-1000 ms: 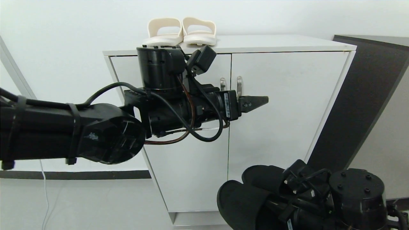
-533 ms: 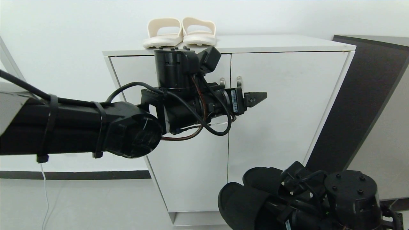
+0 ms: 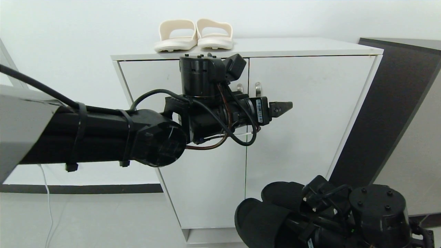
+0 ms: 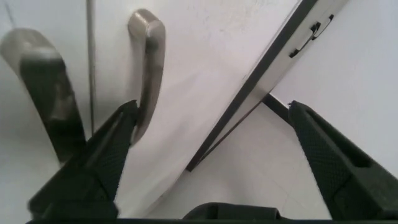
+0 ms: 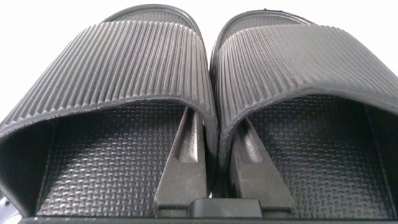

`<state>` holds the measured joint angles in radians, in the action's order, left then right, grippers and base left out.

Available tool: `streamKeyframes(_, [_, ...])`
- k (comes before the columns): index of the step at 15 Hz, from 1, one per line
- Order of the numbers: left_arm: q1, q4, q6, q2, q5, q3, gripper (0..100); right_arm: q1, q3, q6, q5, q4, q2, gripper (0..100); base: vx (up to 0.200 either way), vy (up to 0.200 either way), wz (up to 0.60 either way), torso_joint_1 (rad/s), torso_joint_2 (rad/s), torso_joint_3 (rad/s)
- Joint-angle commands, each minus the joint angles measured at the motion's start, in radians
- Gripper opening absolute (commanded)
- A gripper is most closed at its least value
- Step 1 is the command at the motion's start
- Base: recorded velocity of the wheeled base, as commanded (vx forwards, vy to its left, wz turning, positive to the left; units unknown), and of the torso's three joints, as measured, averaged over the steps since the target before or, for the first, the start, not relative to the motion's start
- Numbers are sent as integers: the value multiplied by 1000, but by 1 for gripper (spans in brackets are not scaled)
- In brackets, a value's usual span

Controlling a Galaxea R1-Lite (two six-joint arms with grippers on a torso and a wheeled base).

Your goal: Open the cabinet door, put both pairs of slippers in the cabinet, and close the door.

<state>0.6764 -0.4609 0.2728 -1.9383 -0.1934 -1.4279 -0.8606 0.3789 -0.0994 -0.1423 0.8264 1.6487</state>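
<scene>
White wall [image 3: 69,34] backs the shut white two-door cabinet [image 3: 310,120]. Nearest, the right gripper [image 5: 217,124] pinches the black ribbed slippers [image 3: 265,213] by its lower front. The left gripper [image 3: 286,106] gapes wide, one finger [image 4: 99,162] just beside a curved metal handle [image 4: 147,62]. Opening the door seems to be the step in hand; next, close on the handle and pull. Farthest, the cream plastic slippers [image 3: 193,34] sit at the top's front edge, leftward.

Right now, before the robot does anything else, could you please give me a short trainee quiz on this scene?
1. Fill in: the cream slide slippers rest ___ the white two-door cabinet.
2. True or false: one of the cabinet's doors is open.
3. The right gripper holds: A) the cream slippers B) the black ribbed slippers C) nothing.
Key: 1 on top of; 2 false; 3 B.
</scene>
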Motion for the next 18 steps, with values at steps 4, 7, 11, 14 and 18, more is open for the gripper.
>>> streamKeyframes(4, [-1,-4,3,-5,-1,3,0,-1,-2,-8,7,0,0,0,0,0,0,0,0,0])
streamKeyframes(7, [0,-9,9,19,-8,38,0,-1,-26,-5,44,13,-6,0,0,0,0,0,0,0])
streamKeyframes(11, [37,-12,26,79,-15,112,0,-1,-98,15,121,122,-6,0,0,0,0,0,0,0])
streamKeyframes(14, [65,-59,22,134,-15,207,0,-1,-127,64,145,132,-3,0,0,0,0,0,0,0])
streamKeyframes(18, [74,-148,20,206,-1,340,0,-1,-129,66,145,131,0,0,0,0,0,0,0,0])
